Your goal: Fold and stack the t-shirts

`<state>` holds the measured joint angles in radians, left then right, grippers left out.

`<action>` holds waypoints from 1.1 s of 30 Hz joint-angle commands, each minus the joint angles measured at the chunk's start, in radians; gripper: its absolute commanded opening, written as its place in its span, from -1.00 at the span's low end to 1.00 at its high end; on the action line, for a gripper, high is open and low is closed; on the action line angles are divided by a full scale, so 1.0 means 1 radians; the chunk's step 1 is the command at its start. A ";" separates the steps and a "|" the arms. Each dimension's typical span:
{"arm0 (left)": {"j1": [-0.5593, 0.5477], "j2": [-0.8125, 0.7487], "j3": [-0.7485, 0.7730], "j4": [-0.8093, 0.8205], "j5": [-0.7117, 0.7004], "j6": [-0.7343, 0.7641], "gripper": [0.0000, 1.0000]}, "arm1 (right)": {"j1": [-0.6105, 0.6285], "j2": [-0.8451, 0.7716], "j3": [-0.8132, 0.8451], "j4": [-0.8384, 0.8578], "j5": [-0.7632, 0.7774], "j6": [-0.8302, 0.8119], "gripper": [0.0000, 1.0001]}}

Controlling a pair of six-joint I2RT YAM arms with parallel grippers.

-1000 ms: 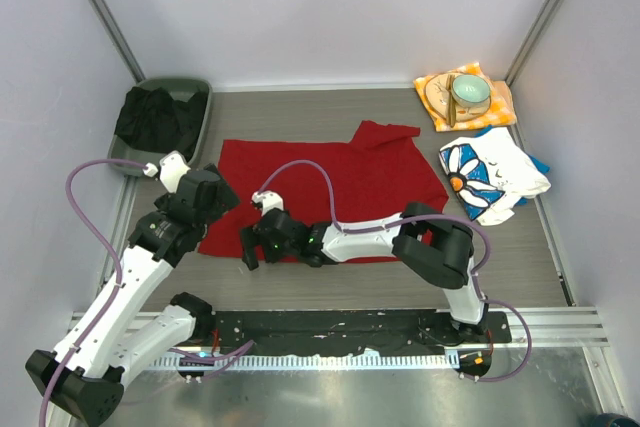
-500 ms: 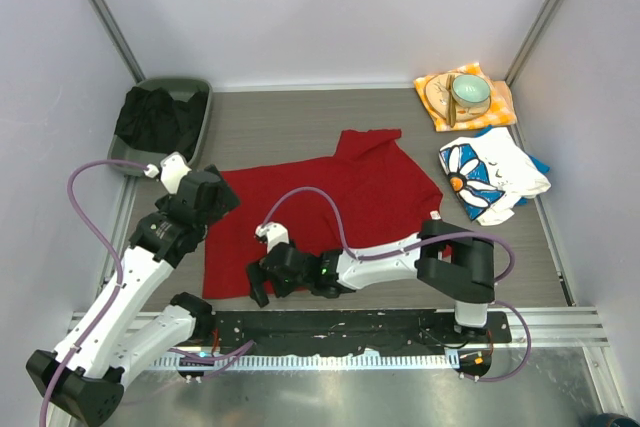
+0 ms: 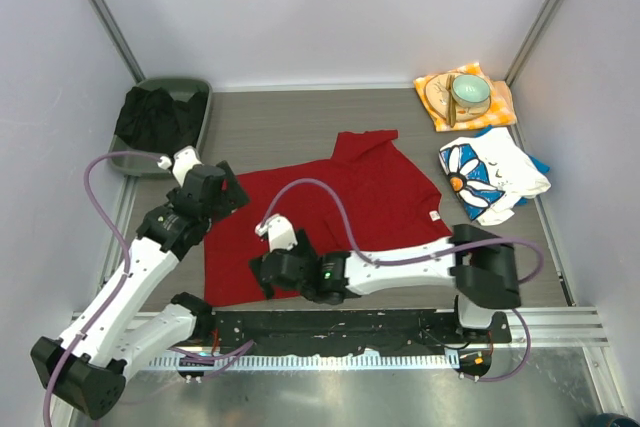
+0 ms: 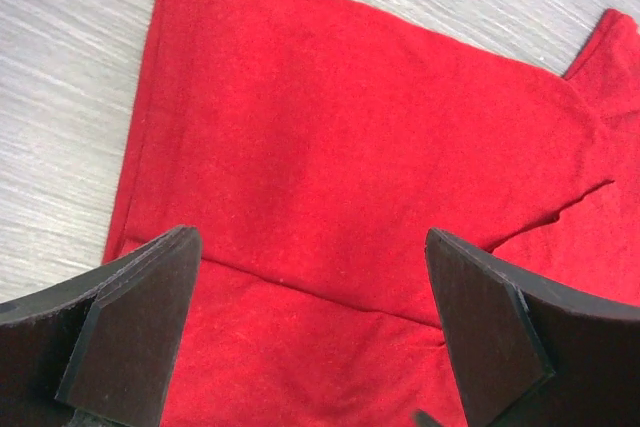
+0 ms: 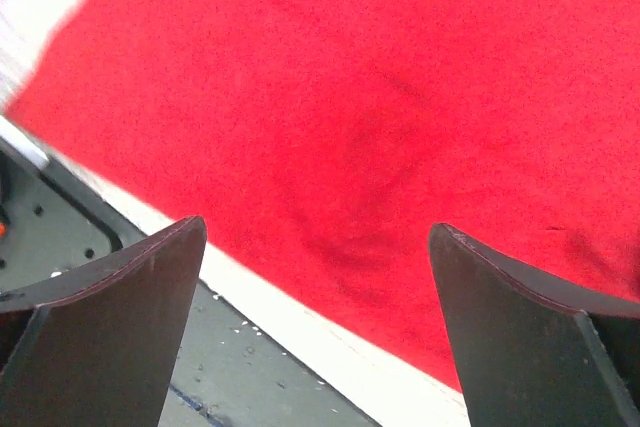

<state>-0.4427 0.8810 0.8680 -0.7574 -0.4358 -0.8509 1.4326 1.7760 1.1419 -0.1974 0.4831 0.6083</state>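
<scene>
Red t-shirt [image 3: 335,212]: plain bright red, lying opened out on table [image 3: 300,117], centre to near-left. One sleeve pointed to far side. Near hem ran along table's near edge, just beside the arms' black base rail.
Red t-shirt, detail: small white tag at its right edge. Slight crease across the body in left wrist view.
Daisy t-shirt [image 3: 488,179]: white w/ blue-and-white flower print, bunched at right side of table, apart from the red one. Blue cloth [image 3: 540,163] showed under its far-right edge.
Left gripper [image 4: 310,237]: jaws spread wide, nothing between them. Hung over left part of red t-shirt.
Right gripper [image 5: 318,227]: jaws spread wide, nothing held. Over near-left corner of red t-shirt, arm reaching across from the right. Whether its tips touched the cloth could not be told from wrist view.
Tray [image 3: 198,97]: grey, far-left corner of table. Held a crumpled black cloth [image 3: 150,117] that filled most of it.
Bowl [image 3: 469,93]: upright, pale green inside, far-right corner. Stood on orange-yellow cloth [image 3: 500,109].
Orange-yellow cloth, position: just beyond the daisy t-shirt, on the far side.
</scene>
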 commanded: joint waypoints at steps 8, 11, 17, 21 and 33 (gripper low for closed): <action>-0.019 0.206 0.075 0.283 0.228 0.020 1.00 | -0.164 -0.598 0.030 -0.126 0.502 -0.180 0.99; -0.057 0.295 0.071 0.364 0.265 0.001 0.99 | -0.293 -0.697 -0.005 -0.171 0.493 -0.182 0.99; -0.129 0.452 0.074 0.512 0.370 -0.022 0.99 | -0.575 -0.710 -0.070 -0.240 0.315 -0.145 0.99; -0.152 0.524 0.080 0.555 0.391 -0.031 0.99 | -0.722 -0.644 -0.154 -0.281 0.151 -0.067 0.99; -0.165 0.582 0.106 0.569 0.433 -0.019 0.99 | -0.905 -0.573 -0.427 -0.254 -0.178 0.065 0.99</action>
<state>-0.6029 1.4643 0.9352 -0.2390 -0.0231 -0.8791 0.5396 1.2240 0.7540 -0.4690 0.4164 0.6155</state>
